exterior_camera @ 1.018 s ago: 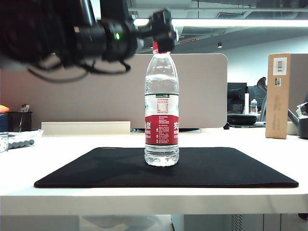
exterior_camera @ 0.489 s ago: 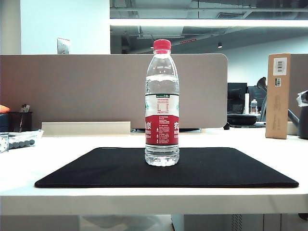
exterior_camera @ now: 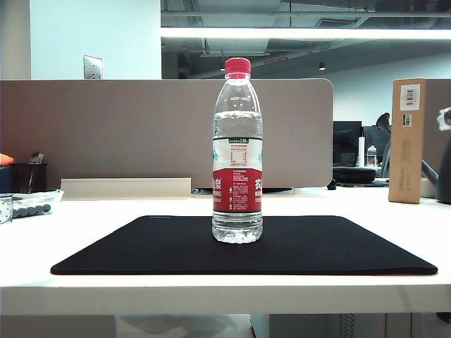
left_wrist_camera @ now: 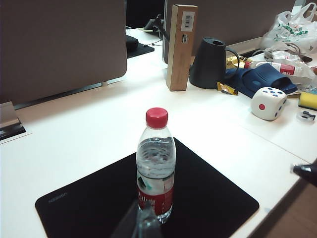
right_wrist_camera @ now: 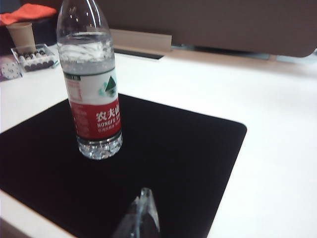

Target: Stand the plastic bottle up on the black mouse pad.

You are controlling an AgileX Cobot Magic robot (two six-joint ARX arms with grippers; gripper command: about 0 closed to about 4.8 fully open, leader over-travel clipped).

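Observation:
The plastic bottle [exterior_camera: 237, 151], clear with a red cap and a red-and-white label, stands upright near the middle of the black mouse pad [exterior_camera: 141, 246]. Nothing touches it. Neither gripper shows in the exterior view. In the left wrist view my left gripper [left_wrist_camera: 143, 220] is shut and empty, drawn back from the bottle [left_wrist_camera: 155, 163] and looking down on the pad [left_wrist_camera: 74, 208]. In the right wrist view my right gripper [right_wrist_camera: 143, 208] is also shut with nothing in it, hovering over the pad [right_wrist_camera: 188, 148] well short of the bottle [right_wrist_camera: 91, 84].
A tall cardboard box [left_wrist_camera: 181, 47], a dark jug [left_wrist_camera: 212, 62], a blue slipper [left_wrist_camera: 257, 79] and a white die [left_wrist_camera: 267, 103] stand on the table beyond the pad. A grey partition [exterior_camera: 141, 134] runs along the back. A small tray [exterior_camera: 28, 205] sits far left.
A second ago my left arm hung at the bottle's cap in the exterior view; it has since pulled out of that view. The bottle has stayed upright in place.

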